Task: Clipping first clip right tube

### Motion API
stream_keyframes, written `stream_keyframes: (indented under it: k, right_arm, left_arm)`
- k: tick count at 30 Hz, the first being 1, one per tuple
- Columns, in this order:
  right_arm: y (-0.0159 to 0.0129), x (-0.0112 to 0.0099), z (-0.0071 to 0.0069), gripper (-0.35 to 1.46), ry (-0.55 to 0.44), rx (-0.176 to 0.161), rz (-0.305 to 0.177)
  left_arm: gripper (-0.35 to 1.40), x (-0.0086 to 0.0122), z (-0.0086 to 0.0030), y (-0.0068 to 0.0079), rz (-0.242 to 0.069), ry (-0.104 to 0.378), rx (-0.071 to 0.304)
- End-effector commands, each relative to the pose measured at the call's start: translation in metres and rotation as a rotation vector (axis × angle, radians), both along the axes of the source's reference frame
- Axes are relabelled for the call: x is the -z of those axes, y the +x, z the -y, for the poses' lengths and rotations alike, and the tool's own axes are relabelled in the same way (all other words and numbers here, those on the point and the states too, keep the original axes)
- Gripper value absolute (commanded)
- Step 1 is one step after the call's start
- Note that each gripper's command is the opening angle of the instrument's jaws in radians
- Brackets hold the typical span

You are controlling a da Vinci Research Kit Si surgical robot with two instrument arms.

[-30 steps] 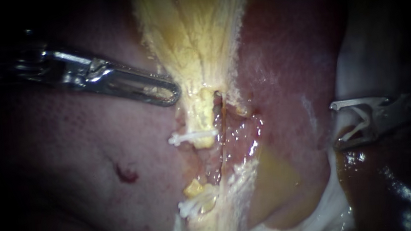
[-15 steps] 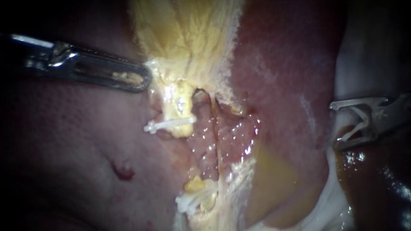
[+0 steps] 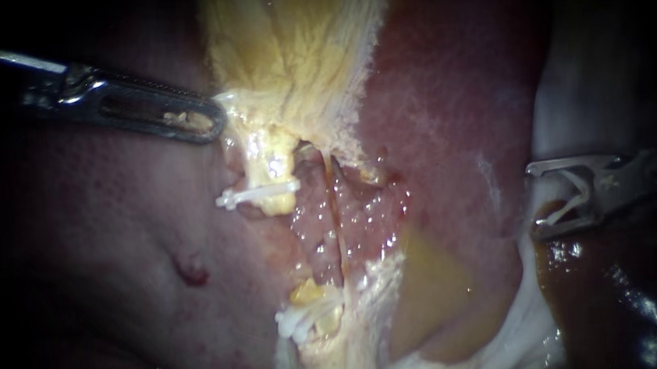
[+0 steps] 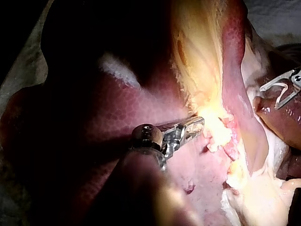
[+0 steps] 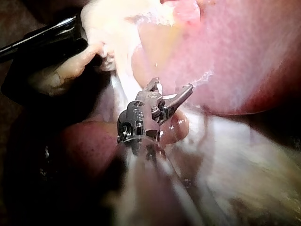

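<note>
So the right tube [image 3: 337, 227] is the thin bare strand running down the wet red pocket. Just left of it sits the left tube [image 3: 268, 162] with a white clip [image 3: 257, 195] across it. Further left of the right tube, my left instrument [image 3: 216, 128] has its jaws closed on the edge of the pale yellow tissue [image 3: 294, 46], which is drawn taut. Right of the tube it's all open liver [image 3: 449, 120]. Well beyond that, my right instrument [image 3: 534, 199] hangs with jaws spread wide, a fresh clip [image 3: 576, 196] seated between them and touching both.
</note>
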State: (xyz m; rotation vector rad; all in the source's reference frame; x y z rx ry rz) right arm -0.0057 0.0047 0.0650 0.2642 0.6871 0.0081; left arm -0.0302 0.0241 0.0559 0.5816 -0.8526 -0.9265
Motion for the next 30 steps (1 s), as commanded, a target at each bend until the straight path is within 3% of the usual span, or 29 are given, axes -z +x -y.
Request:
stream_keyframes:
  k: [1, 7, 11, 23, 30]
  right_arm:
    - [0.0001, 0.0000, 0.0000, 0.50, 0.007, -0.005, -0.022]
    - [0.0015, 0.0005, 0.0003, 0.50, 0.038, -0.020, -0.077]
    - [0.0025, 0.0007, 0.0004, 0.50, 0.093, -0.027, -0.138]
    - [0.0063, 0.0005, 0.0005, 0.50, 0.233, -0.114, -0.277]
    - [0.0084, 0.0000, 0.0011, 0.50, 0.313, -0.143, -0.336]
  left_arm:
    - [-0.35, 0.0000, 0.0000, 0.0000, 0.001, 0.000, -0.001]
    - [-0.35, 0.0000, 0.0000, 0.0000, 0.000, 0.000, -0.001]
    - [-0.35, 0.0000, 0.0000, 0.0000, 0.000, 0.000, -0.001]
    - [-0.35, 0.0000, 0.0000, 0.0000, 0.000, 0.000, -0.001]
    - [-0.35, 0.0000, 0.0000, 0.0000, 0.000, 0.000, 0.000]
